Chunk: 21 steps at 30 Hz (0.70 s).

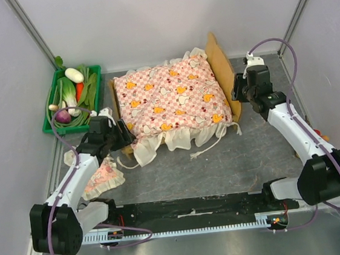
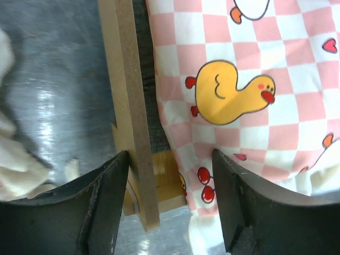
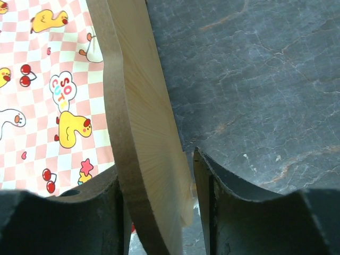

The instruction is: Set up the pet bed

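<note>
The pet bed (image 1: 219, 61) is a light-wood frame in the middle of the table, its headboard on the right. A pink-checked duck-print mattress (image 1: 173, 97) lies on it, frill hanging over the near side. My left gripper (image 1: 121, 134) is at the bed's left near corner. Its jaws stand open astride the wooden rail (image 2: 130, 106) and the mattress edge (image 2: 239, 79). My right gripper (image 1: 238, 90) is at the headboard (image 3: 141, 122). Its jaws sit on either side of the board, with a thin gap on the right. A small pink frilled pillow (image 1: 105, 176) lies beside my left arm.
A green crate (image 1: 47, 129) of toy vegetables stands at the back left, close to the bed's left end. Grey walls with metal posts close in the table on three sides. A white tie string (image 1: 206, 151) trails from the mattress onto the table.
</note>
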{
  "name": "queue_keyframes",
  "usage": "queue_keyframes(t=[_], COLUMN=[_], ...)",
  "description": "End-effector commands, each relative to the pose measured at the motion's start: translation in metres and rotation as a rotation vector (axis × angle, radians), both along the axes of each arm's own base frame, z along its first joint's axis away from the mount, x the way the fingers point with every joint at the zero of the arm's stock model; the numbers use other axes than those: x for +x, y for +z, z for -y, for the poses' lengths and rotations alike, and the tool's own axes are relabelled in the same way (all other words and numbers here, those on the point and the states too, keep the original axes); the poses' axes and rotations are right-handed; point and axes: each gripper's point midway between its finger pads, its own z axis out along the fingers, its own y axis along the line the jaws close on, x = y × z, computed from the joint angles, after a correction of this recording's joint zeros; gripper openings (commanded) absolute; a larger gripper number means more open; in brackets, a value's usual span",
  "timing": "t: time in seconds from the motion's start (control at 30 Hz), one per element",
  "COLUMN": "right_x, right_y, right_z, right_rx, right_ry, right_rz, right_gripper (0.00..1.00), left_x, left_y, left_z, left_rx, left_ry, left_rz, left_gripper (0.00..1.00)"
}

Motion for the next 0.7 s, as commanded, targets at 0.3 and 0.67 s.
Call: queue_keyframes(t=[0.3,0.67], right_x=[0.055,0.074], right_y=[0.022,0.016], right_z=[0.017,-0.021], right_rx=[0.046,0.126], right_ry=[0.012,0.215], right_rz=[0.054,-0.01], right_gripper=[0.54,0.6], left_x=[-0.053,-0.113], left_y=[0.048,0.056], left_z=[0.11,0.2], left_rx=[-0.481,-0.509], left_ry=[-0.333,-0.55], left_rz=[0.107,0.048], left_gripper=[0.62,0.6])
